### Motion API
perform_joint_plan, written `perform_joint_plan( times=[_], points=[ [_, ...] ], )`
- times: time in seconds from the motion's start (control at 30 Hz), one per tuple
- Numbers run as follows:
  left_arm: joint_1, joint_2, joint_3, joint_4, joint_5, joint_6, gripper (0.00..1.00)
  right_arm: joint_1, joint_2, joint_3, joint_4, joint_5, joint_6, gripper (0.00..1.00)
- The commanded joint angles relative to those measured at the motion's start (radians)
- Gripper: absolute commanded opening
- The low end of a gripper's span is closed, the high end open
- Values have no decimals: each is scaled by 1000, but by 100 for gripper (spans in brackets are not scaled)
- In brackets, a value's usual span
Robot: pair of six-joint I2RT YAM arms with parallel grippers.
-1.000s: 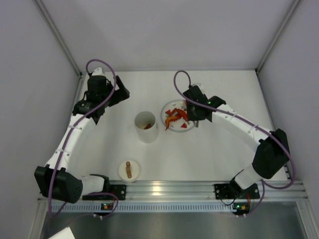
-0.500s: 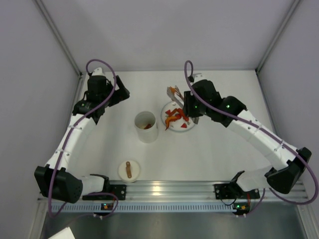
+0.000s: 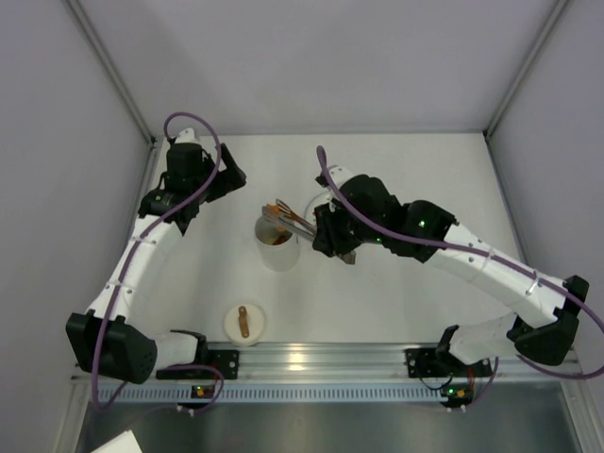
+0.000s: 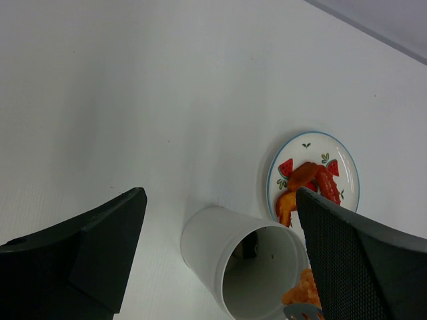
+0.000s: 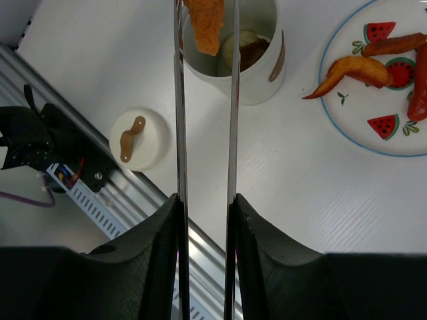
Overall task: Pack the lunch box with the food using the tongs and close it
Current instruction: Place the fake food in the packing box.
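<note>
Pinching narrow on long thin silver metal tongs point(image 5: 179, 120) with the right gripper point(image 5: 205, 220); carrying an orange toy strip point(image 5: 205, 23) at the tips, above the mouth of the white cylindrical lunch box point(image 5: 257, 83). Mid-packing; next, likely easing the squeeze to drop it in. Reaching leftward from the right base, wrist angled down. Spread wide and empty on the left gripper point(image 4: 217, 257), near the box.

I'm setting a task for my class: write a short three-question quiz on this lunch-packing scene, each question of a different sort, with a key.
1. True or false: the lid sits on the lunch box.
2. What do the tongs pinch? A) an orange food piece B) the lid C) nothing
3. Which gripper holds the tongs?
Key: 1 false, it lies apart from the open box; 2 A; 3 the right gripper.
</note>
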Motion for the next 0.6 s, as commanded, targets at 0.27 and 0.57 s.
perform_joint_plan(
  times=[0.27,0.57],
  points=[
    [-4,-1,9,9,9,-6,99,35,-19,24,12,25,-8,39],
    [-4,0,8,8,8,-5,99,35,-19,41,6,59,-8,52]
  ],
)
